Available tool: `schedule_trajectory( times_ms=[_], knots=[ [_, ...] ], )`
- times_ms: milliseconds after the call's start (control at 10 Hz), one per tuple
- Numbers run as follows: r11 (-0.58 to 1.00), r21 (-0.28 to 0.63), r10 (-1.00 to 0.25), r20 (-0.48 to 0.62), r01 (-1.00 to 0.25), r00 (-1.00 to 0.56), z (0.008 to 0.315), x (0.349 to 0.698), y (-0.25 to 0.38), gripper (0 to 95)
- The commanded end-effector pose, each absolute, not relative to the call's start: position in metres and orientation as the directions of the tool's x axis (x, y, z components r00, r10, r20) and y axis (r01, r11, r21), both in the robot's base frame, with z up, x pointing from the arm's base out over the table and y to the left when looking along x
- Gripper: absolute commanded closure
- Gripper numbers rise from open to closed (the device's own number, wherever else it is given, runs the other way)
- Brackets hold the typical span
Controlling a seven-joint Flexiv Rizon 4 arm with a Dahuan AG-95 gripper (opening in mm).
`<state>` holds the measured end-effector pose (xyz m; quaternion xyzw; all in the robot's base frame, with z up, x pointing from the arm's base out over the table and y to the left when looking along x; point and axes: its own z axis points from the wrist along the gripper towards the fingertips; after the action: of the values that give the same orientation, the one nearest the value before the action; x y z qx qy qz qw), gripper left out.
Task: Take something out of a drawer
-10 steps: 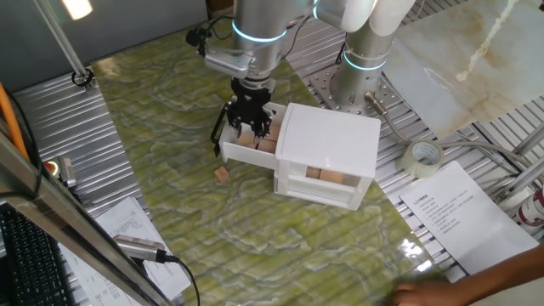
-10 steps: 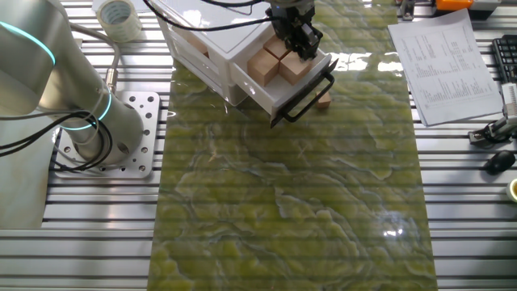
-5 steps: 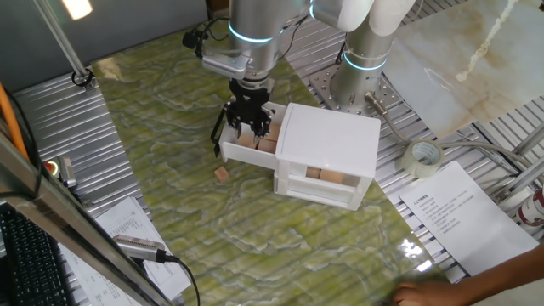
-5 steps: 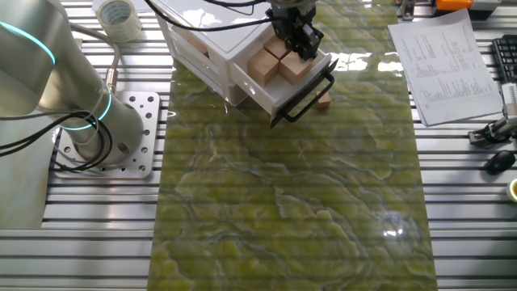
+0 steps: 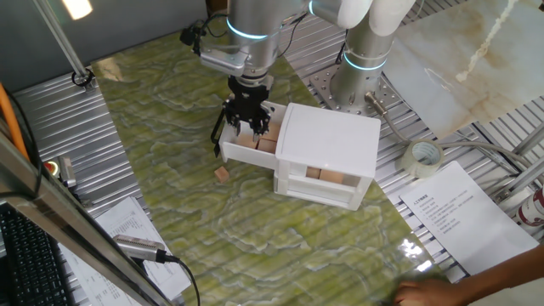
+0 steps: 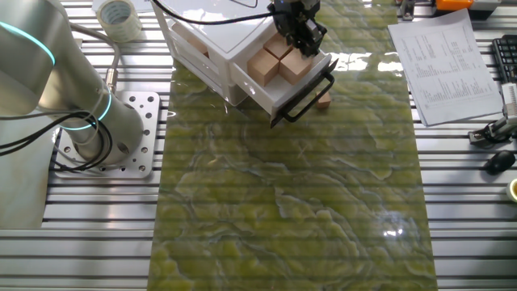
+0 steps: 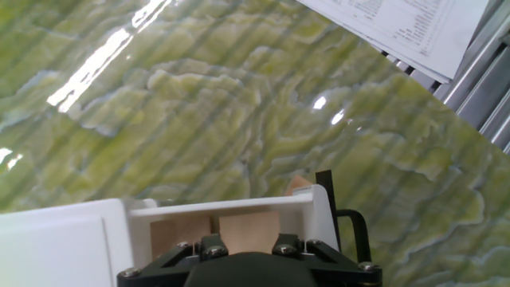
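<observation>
Here, end effector (image 5: 247, 126) over open drawer (image 5: 245, 149), grip state unclear, printed sheet (image 5: 455, 219) illegible.

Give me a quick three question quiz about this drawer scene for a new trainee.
1. True or false: the drawer is pulled open.
2. Where is the gripper? A: over the open drawer. B: over the tape roll. C: over the printed sheet.
3. What lies on the mat just outside the drawer front?

Key: 1 true. 2 A. 3 a loose wooden cube.
</observation>
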<state>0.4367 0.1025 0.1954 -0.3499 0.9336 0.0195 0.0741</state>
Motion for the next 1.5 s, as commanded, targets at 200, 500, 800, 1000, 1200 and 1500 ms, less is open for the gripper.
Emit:
schedule_trajectory(
  times_ms=[200, 500, 800, 1000, 1200, 1500],
  knots=[
    [0.754, -0.011, -0.651, -0.147, -0.657, -0.745, 0.204, 0.433, 0.097, 57.0],
    [0.758, -0.021, -0.648, -0.131, -0.652, -0.750, 0.216, 0.435, 0.098, 57.0],
    [0.768, -0.004, -0.637, -0.109, -0.640, -0.763, 0.228, 0.436, 0.099, 95.0],
    [0.769, 0.001, -0.636, -0.097, -0.639, -0.765, 0.233, 0.438, 0.100, 95.0],
    [0.766, -0.005, -0.640, -0.086, -0.643, -0.763, 0.233, 0.438, 0.100, 95.0],
    [0.768, 0.000, -0.638, -0.081, -0.640, -0.766, 0.233, 0.439, 0.100, 95.0]
  ],
)
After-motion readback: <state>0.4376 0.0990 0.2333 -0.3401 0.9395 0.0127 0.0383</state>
